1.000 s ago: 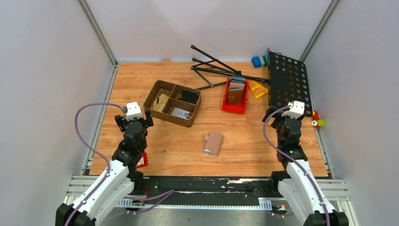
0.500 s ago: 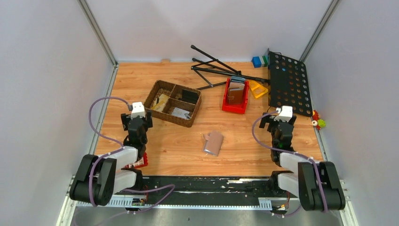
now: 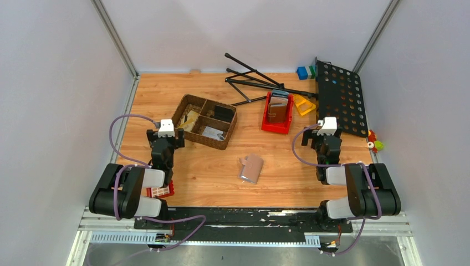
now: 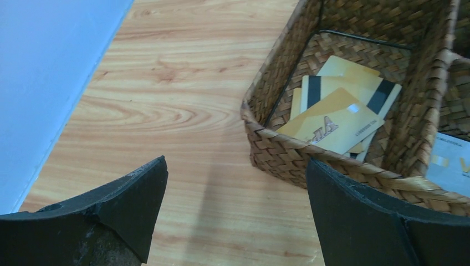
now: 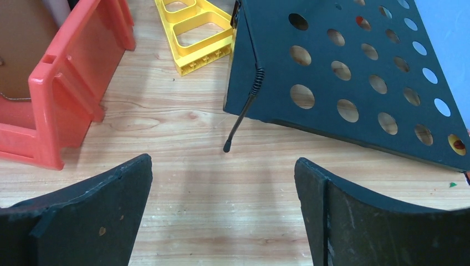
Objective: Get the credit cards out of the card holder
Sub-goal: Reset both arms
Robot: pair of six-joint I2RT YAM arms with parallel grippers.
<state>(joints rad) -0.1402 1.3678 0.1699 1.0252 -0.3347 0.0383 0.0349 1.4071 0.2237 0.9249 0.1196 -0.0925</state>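
The card holder (image 3: 253,168) lies shut on the wood at the table's middle, taupe-brown, with a grey edge showing at its left end. A black credit card (image 3: 224,112) and a silvery grey one (image 3: 212,132) rest in the right compartments of a woven basket (image 3: 183,105); the grey one's corner (image 4: 450,162) shows in the left wrist view. My left gripper (image 3: 165,138) (image 4: 235,166) is open and empty, just left of the basket's near corner (image 4: 266,145). My right gripper (image 3: 323,138) (image 5: 223,160) is open and empty over bare wood, right of the holder.
Yellow cards (image 4: 332,119) fill the basket's left compartment. A red bin (image 3: 277,113) (image 5: 66,88) holds brown wallets. Right of it are a yellow frame (image 3: 304,104) (image 5: 194,33) and a black perforated plate (image 3: 339,97) (image 5: 354,83), behind it black stand rods (image 3: 255,80). A red item (image 3: 161,191) lies by the left base.
Both arms have come down, moving the grippers lower and slightly inward. The card holder and basket have not moved. Both grippers are still open.
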